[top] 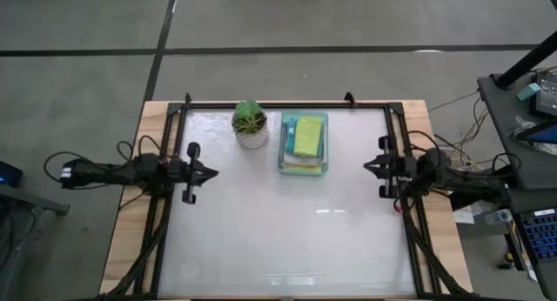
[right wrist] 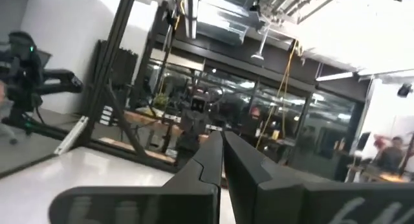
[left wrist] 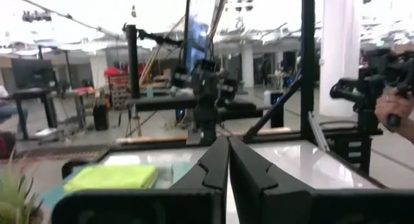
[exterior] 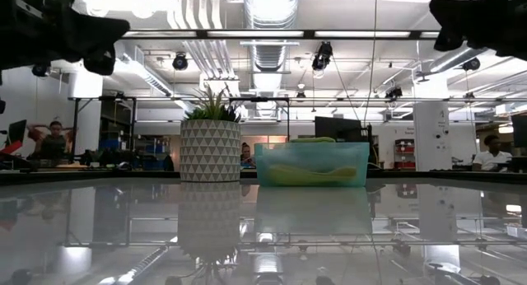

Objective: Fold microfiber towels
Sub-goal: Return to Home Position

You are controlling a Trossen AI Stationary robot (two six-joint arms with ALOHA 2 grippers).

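Left pincer and right pincer are both clenched empty at opposite counter edges; folded microfiber towels sit stacked in the mint-green tray beside the potted plant, lime-green towel on top, none loose on the counter, so folding judged complete.

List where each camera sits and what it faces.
High view: above, straight down on the table; left gripper and right gripper, shut, face each other from its sides.
Low view: table-top height, level across to the potted plant and tray; left arm and right arm at the upper corners.
Left wrist view: past its shut fingers, across the table toward the right arm.
Right wrist view: past its shut fingers toward the left arm.
Shared: high and left wrist views both show the lime green towel topping the tray.
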